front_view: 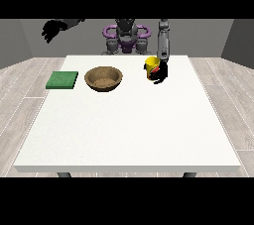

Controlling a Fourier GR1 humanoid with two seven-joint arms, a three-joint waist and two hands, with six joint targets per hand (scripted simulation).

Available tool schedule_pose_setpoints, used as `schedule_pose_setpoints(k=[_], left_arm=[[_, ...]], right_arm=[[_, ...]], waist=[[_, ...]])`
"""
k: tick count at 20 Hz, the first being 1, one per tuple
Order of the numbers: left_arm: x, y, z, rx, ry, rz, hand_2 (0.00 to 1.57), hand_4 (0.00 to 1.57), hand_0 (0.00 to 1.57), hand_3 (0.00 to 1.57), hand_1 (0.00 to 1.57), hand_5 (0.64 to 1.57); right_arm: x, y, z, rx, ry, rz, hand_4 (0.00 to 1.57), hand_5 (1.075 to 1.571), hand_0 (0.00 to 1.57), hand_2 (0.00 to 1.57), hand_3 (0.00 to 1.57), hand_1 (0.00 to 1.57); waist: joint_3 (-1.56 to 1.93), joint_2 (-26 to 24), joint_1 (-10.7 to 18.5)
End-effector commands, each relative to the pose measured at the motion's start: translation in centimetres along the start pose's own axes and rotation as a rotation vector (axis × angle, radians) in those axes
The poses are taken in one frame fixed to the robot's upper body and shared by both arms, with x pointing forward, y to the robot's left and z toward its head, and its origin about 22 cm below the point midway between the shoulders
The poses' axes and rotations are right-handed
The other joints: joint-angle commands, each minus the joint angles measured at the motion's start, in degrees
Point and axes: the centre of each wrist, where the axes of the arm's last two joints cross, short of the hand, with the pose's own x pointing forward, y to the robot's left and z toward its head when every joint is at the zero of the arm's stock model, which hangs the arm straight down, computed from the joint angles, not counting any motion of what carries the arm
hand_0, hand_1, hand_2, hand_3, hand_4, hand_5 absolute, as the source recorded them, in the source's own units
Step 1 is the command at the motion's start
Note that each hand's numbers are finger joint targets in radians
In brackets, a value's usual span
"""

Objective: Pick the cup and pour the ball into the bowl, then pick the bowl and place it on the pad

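the hand at the view's right (159, 74) is closed around the yellow cup (151, 64) on the white table (129, 130), right of the wooden bowl (103, 78) and green pad (62, 80), while the other hand (50, 29) hangs raised with curled fingers.

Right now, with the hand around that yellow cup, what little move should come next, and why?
Probably lift the cup a little and carry it toward the bowl. The hand at the view's right appears curled round the cup, which stands apart from the bowl, so nothing can be poured yet. The green pad lies left of the bowl.
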Motion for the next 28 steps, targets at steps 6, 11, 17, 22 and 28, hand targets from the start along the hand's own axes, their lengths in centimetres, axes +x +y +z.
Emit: schedule_pose_setpoints(k=[6,11,17,22,28], left_arm=[[1.6,-4.5,-0.9,-0.082,0.088,-0.211,1.57,1.40,1.27,1.57,1.27,1.432],[4.4,-8.2,-3.3,-0.163,-0.023,-0.502,1.57,1.40,1.31,1.57,1.31,1.502],[5.1,-10.1,-4.4,-0.253,-0.141,-0.932,1.57,1.44,1.35,1.57,1.35,1.540],[7.9,-15.1,-4.9,-0.263,-0.085,-1.007,1.57,1.44,1.35,1.57,1.35,1.540],[13.5,-18.5,-8.2,-0.271,-0.132,-1.247,1.57,1.47,1.31,1.57,1.31,1.529]], right_arm=[[-1.7,-6.2,2.1,-0.070,0.141,-0.031,0.64,1.567,0.00,0.00,0.29,0.00],[-3.1,-5.0,1.5,-0.110,0.218,-0.008,0.64,1.564,0.00,0.00,0.30,0.00],[-4.0,-6.5,1.9,-0.122,0.255,-0.015,0.67,1.559,0.00,0.00,0.10,0.00],[-4.8,-8.8,3.4,-0.127,0.242,-0.047,0.69,1.560,0.00,0.00,0.00,0.00],[-5.3,-7.6,0.8,-0.087,0.234,-0.064,0.70,1.560,0.00,0.00,0.17,0.00]], waist=[[-0.23,-9.68,1.99],[-0.09,-14.07,3.65],[0.06,-15.15,3.91],[-0.24,-15.16,4.01],[-0.23,-14.18,2.50]])
